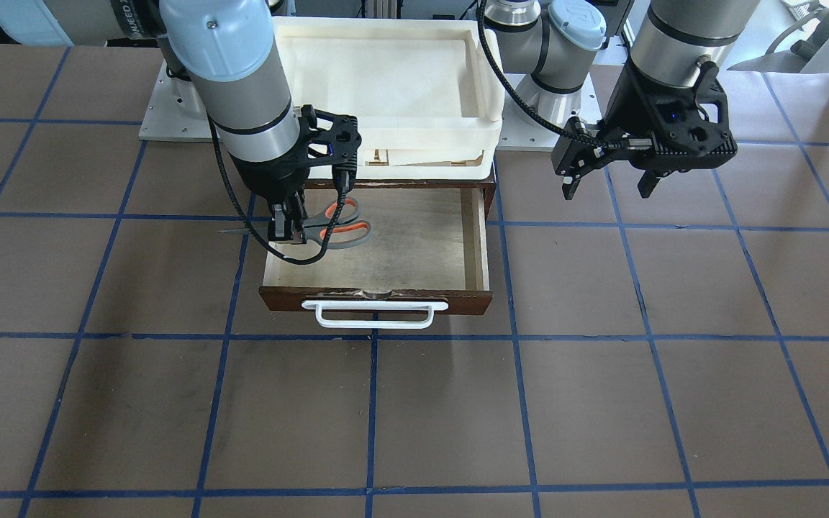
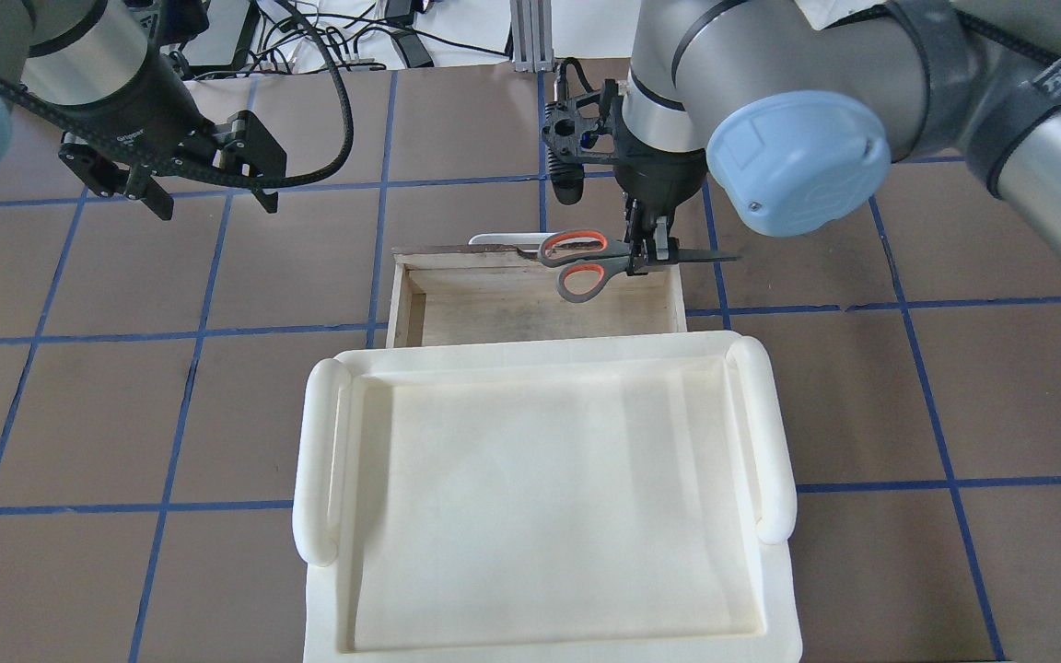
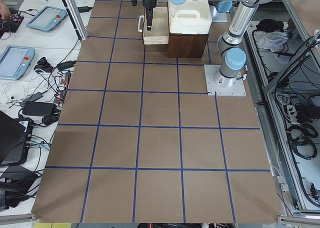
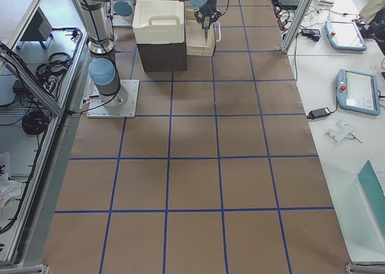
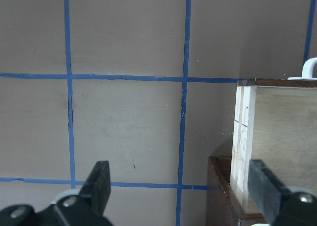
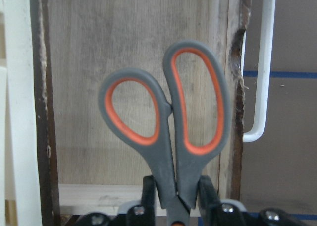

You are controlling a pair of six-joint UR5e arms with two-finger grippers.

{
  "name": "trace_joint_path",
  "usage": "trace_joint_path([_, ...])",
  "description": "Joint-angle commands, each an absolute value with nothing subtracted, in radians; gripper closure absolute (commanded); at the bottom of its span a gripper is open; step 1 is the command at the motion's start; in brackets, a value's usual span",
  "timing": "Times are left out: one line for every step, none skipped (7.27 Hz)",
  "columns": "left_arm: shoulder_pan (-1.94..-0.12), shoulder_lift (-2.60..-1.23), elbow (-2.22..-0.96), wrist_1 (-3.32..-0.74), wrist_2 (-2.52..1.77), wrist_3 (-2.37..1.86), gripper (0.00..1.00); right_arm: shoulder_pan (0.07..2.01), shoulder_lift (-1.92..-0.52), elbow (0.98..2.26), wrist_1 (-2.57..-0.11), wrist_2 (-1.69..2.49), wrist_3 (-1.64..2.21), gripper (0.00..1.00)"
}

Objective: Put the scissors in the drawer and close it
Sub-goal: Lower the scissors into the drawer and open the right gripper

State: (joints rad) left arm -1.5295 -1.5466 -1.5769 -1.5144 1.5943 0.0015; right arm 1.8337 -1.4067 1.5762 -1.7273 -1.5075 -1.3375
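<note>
Right gripper (image 1: 288, 230): I see it pinching the scissors (image 1: 339, 226), pivot hidden.
Scissors: loops over the open drawer (image 1: 378, 298), blades toward front view's 9 o'clock.
Left gripper (image 1: 605, 188): jaws wide apart.

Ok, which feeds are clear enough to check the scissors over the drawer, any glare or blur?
Right wrist: scissors sharp and evenly lit, blades out of frame at the bottom. Overhead: tray nearly washed out, scissors crisp. Front-facing: right end effector and its cable cover the pivot; no glare. Side views: scissors too small to judge.
</note>
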Motion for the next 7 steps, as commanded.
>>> trace_joint_path([-1.528,-1.546,-1.577,-1.516,1.595,0.002,0.00,1.914,-1.362,1.575,-1.790,-1.508,-1.238,1.00])
trace_joint_path([-1.529,-1.546,-1.577,-1.516,1.595,0.002,0.00,1.943,-1.329,1.575,-1.819,-1.508,-1.205,1.00])
trace_joint_path([-1.528,-1.546,-1.577,-1.516,1.595,0.002,0.00,1.965,-1.307,1.575,-1.845,-1.509,-1.194,1.00])
trace_joint_path([-1.529,-1.545,-1.577,-1.517,1.597,0.002,0.00,1.986,-1.298,1.575,-1.858,-1.519,-1.192,1.00])
trace_joint_path([-1.526,-1.546,-1.577,-1.517,1.597,0.002,0.00,2.002,-1.289,1.575,-1.865,-1.520,-1.190,1.00])
trace_joint_path([-1.528,-1.545,-1.577,-1.517,1.597,0.002,0.00,2.002,-1.286,1.575,-1.867,-1.519,-1.190,1.00])
trace_joint_path([-1.528,-1.546,-1.577,-1.517,1.597,0.002,0.00,2.002,-1.272,1.577,-1.859,-1.523,-1.192,1.00])
